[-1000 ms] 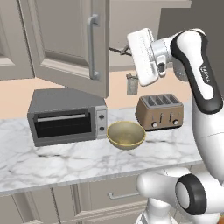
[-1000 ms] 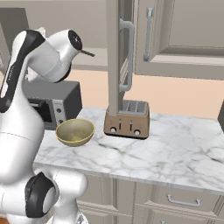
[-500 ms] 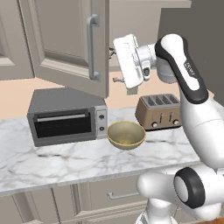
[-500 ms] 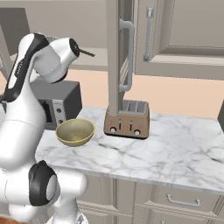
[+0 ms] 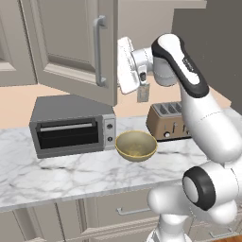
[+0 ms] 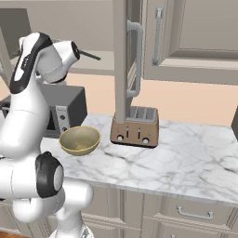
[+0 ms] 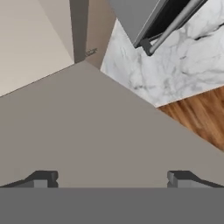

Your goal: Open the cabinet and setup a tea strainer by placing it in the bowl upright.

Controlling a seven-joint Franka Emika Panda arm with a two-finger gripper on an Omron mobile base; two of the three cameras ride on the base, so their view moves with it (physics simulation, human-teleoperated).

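Now | fingers (image 7: 109,177): spread wide; holding nothing | before: cabinet (image 7: 109,131) door panel, contact unclear

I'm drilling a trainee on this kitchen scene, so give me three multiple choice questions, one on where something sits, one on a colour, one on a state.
1. Where does the bowl sit on the counter?
A. Between the toaster oven and the toaster
B. On top of the toaster
C. Inside the cabinet

2. What colour is the bowl?
A. Blue
B. Yellowish-olive
C. White

3. How is the gripper?
A. Shut on a tea strainer
B. Shut on a door handle
C. Open, holding nothing

Answers: 1 A, both base views show it between the two appliances. 2 B, seen in both base views. 3 C, the hand view shows the fingertips wide apart with nothing between them.
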